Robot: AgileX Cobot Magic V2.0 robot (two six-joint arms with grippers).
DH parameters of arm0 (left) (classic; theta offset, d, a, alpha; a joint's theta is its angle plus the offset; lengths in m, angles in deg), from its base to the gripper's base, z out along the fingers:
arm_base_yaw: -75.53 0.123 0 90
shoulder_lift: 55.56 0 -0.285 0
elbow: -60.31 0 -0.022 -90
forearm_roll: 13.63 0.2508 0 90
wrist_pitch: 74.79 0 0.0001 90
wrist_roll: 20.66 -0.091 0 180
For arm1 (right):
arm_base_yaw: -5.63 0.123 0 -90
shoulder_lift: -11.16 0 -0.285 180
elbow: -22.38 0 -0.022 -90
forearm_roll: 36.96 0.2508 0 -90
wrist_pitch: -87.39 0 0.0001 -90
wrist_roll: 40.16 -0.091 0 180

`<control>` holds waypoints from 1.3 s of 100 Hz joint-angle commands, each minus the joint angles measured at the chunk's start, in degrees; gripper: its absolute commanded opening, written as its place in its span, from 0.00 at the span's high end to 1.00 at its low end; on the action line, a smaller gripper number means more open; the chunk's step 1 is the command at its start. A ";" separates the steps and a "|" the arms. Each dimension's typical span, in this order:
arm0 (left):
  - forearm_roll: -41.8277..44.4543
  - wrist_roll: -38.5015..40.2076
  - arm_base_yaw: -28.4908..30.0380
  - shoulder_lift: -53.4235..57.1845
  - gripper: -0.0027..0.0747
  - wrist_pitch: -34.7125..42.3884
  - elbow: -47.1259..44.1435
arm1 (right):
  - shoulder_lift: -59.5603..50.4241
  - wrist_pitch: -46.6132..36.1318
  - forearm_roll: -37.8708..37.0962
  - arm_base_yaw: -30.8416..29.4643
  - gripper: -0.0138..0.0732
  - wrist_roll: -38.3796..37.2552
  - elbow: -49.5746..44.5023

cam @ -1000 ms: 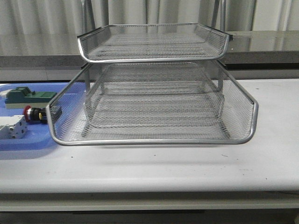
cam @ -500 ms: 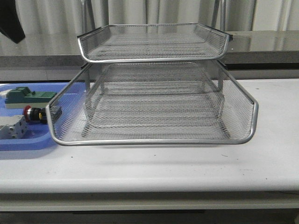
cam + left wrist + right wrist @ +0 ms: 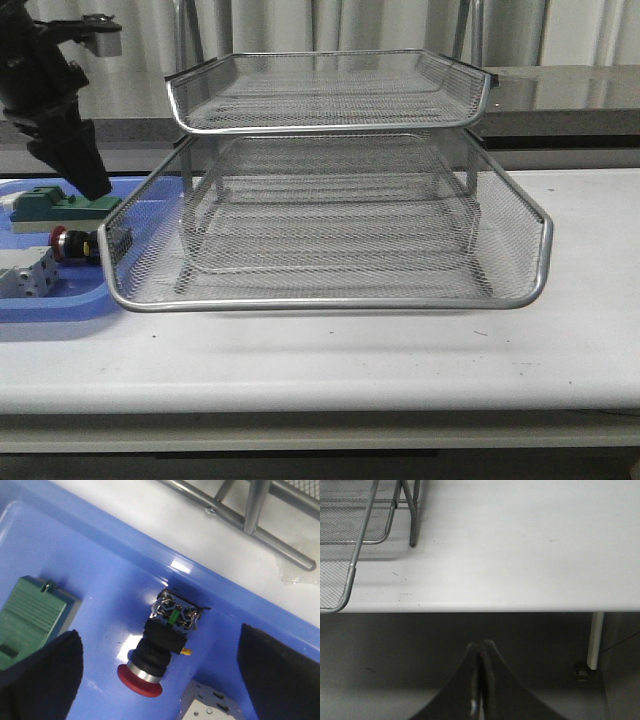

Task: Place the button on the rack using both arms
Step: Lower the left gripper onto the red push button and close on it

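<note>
Button (image 3: 159, 647): was seen lying on its side in the blue plastic tray (image 3: 60, 545) at the left of the surface (image 3: 400, 350), red mushroom head toward the left, black body toward the rack; nothing was gripping it.
Rack (image 3: 330, 230): was seen standing at the middle of the surface, its lower wire-mesh tray slid out toward the near edge, its left wall just beside the button.
Left gripper (image 3: 159, 672): was held above the blue tray, over the button; its jaws were spread wide, one dark finger (image 3: 42, 672) on each side of the button, apart from it.
Right gripper (image 3: 481, 680): was held off the near right edge of the surface, above its level; its jaws were pressed together with nothing between them.
Green block (image 3: 60, 207): was seen in the blue tray, on the far side of the button.
White-grey terminal block (image 3: 28, 275): was seen in the blue tray, nearer than the button.
</note>
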 commanded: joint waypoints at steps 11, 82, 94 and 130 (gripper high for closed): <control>2.10 -1.52 -0.99 1.39 0.20 0.64 1.87 | 0.48 -3.34 -0.97 -0.03 0.97 0.12 1.94; 2.61 -8.71 -0.99 -0.91 0.21 3.05 1.77 | 0.48 -3.34 -0.97 -0.03 0.97 0.12 1.94; 2.38 -8.71 -0.99 -0.91 0.21 3.62 1.77 | 0.48 -3.34 -0.97 -0.03 0.97 0.12 1.94; 1.77 -8.91 -0.99 -2.82 0.21 3.98 1.77 | 0.48 -3.34 -0.97 -0.03 0.97 0.12 1.94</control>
